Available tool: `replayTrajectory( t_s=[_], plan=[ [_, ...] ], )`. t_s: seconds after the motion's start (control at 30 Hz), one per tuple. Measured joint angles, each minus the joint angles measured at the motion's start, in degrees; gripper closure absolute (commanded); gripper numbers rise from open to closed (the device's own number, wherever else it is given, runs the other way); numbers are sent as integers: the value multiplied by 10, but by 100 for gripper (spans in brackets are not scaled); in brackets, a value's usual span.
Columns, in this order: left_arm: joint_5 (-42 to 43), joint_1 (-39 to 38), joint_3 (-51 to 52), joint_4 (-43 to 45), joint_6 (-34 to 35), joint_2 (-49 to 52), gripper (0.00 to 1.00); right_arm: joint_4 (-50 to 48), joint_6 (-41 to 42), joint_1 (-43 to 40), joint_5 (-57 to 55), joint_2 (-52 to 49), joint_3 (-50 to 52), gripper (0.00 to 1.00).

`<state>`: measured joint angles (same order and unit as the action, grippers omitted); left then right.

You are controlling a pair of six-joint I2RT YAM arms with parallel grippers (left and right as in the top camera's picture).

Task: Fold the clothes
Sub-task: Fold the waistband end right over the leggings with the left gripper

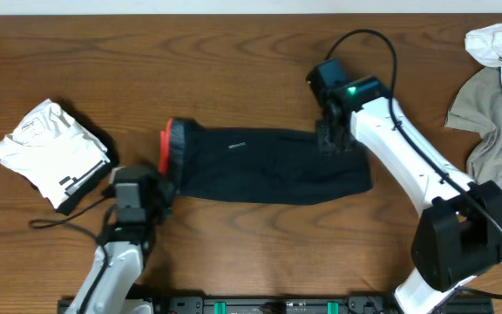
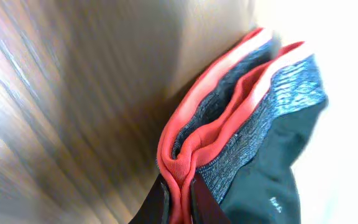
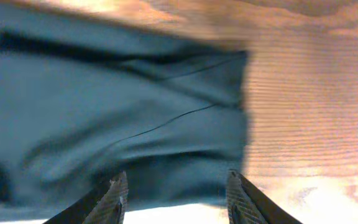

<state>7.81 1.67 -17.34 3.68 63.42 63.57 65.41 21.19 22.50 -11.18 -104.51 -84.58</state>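
trousers (image 1: pixel 268 166) lie flat on the table (image 1: pixel 234 52); left claw (image 2: pixel 179 190) pinches their red-lined waistband (image 2: pixel 216 118), right claw (image 3: pixel 176 193) spread wide above them.

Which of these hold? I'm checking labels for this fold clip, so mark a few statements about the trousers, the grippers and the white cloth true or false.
1. The left gripper is shut on the waistband. True.
2. The right gripper is shut tight. False: its jaws stand apart over the trousers.
3. The folded white cloth lies on the trousers. False: it lies apart from them, on the table.
4. The waistband is at the trousers' left end. True.
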Motion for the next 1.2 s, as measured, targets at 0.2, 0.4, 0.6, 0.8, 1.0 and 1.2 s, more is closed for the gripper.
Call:
replayTrajectory(
  t_s=[0.2,0.4,0.6,0.8,1.0,1.2],
  plan=[
    [66,102,-18,-24,-119,-29,94,17,0,-74,0,15,0,49],
    [129,132,-99,-82,-230,-29,94,45,0,-139,0,23,0,49],
    [176,131,-198,-178,-322,-29,94,52,0,-196,14,23,0,48],
    [218,87,-248,-199,-367,-29,94,54,-9,-240,37,23,0,48],
    [231,-16,-250,-199,-386,-29,94,58,-15,-245,49,23,0,48],
    [232,-123,-251,-198,-395,-29,94,59,-19,-245,60,23,0,47]
  ],
)
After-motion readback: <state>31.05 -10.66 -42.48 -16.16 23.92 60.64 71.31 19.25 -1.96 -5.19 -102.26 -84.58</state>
